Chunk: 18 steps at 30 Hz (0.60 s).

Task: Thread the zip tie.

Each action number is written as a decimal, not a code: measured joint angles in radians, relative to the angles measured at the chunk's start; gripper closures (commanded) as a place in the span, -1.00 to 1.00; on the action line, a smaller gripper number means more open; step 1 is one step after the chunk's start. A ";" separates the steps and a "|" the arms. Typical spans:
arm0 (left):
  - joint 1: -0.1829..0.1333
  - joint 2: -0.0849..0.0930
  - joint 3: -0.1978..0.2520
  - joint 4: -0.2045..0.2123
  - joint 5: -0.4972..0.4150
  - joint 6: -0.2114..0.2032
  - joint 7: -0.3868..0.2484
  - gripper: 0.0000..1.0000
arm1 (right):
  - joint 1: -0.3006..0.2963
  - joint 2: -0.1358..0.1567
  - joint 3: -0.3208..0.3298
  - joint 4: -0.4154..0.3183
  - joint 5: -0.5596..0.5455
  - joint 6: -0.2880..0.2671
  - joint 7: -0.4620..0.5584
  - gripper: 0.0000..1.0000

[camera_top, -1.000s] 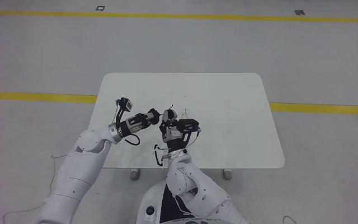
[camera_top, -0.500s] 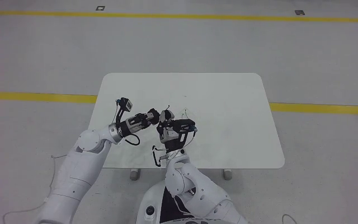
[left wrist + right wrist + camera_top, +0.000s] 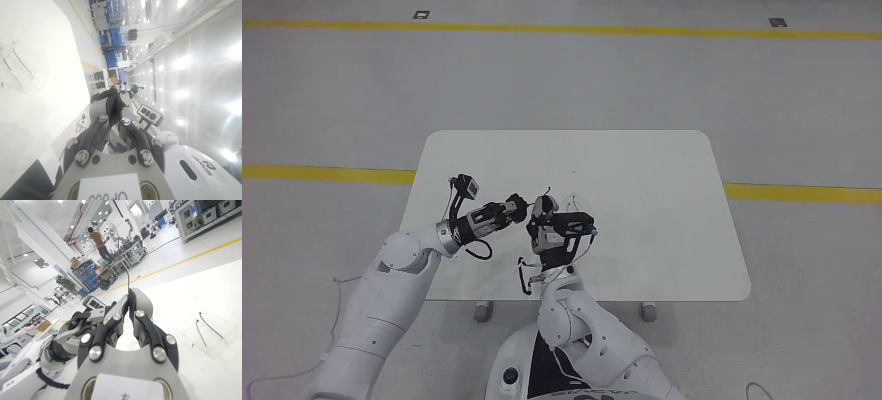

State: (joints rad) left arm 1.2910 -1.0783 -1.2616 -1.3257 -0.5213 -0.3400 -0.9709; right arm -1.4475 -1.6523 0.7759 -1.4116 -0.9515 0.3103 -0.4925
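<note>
The right end effector [image 3: 129,294] pinches a black zip tie [image 3: 128,279] between tightly closed pads. The thin strap rises free from the fingertips, held in the air over the near left part of the white tabletop [image 3: 189,285]. We see the left end effector [image 3: 114,98] facing it, just beside it, with the tips of the two nearly meeting. Its pads are drawn close together, though we cannot tell what, if anything, lies between them. A little beyond the pair and toward the right, a clear tray [image 3: 213,349] lies flat on the tabletop. It holds two loose ties [image 3: 210,326], side by side and apart from each other.
</note>
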 measured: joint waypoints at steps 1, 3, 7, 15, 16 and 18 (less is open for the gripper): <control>0.000 0.000 0.000 0.000 0.000 0.000 0.000 1.00 | 0.000 0.000 0.000 0.001 -0.003 0.001 0.002 1.00; 0.000 0.000 0.000 0.000 0.000 0.000 0.000 1.00 | 0.002 -0.001 -0.001 0.005 -0.010 0.005 0.008 1.00; 0.000 0.000 0.000 0.000 0.000 0.000 0.000 1.00 | 0.006 -0.002 -0.004 0.009 -0.015 0.004 0.014 1.00; 0.000 0.000 0.000 0.000 0.000 0.000 0.000 1.00 | 0.011 -0.005 -0.008 0.014 -0.017 -0.005 0.016 1.00; 0.000 0.000 0.000 0.000 0.000 0.000 0.000 1.00 | 0.011 -0.005 -0.008 0.014 -0.017 -0.007 0.016 1.00; 0.000 0.000 0.000 0.000 0.000 0.000 0.000 1.00 | 0.011 -0.005 -0.007 0.014 -0.018 -0.011 0.016 1.00</control>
State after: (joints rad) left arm 1.2910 -1.0782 -1.2616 -1.3257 -0.5213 -0.3400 -0.9709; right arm -1.4365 -1.6571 0.7685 -1.3976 -0.9691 0.2996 -0.4762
